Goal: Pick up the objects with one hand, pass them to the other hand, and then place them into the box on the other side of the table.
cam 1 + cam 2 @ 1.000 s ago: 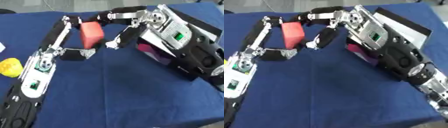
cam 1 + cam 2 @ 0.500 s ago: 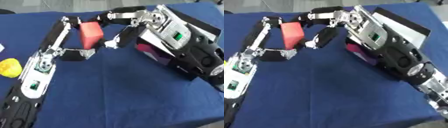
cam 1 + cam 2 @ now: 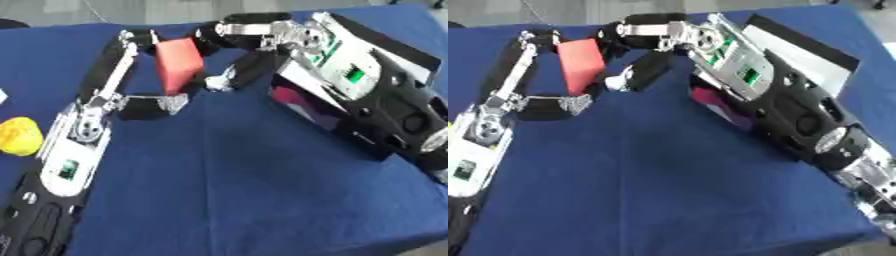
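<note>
Little has moved since 1 s ago: both my hands sit where they were, only my right hand has closed a little and the red block has shifted slightly. Surface is a table with a dark blue cloth (image 3: 262, 190), a strip of pale floor showing past its far edge. Yellow object (image 3: 19, 136) lies on the cloth at my left edge, well apart from the block. On my right, mostly hidden behind my right forearm, is the box (image 3: 798, 50) with black walls and a white inner face, something magenta (image 3: 715, 102) visible in it under the arm. Block is held up off the cloth at the far middle of the table, long axis roughly upright, top tilted slightly toward my left. Left hand (image 3: 122, 75): long fingers (image 3: 109, 65) run straight up along the block's left side, fingertips at its top left corner; thumb (image 3: 157, 103) sticks out to the right beneath the block's lower end, so the block is pinched between them. Right hand (image 3: 241, 50): fingers (image 3: 245, 27) curl over from the upper right to touch the block's top right edge, thumb (image 3: 232, 75) angled down at its lower right side. Both hands are on the block at once.
</note>
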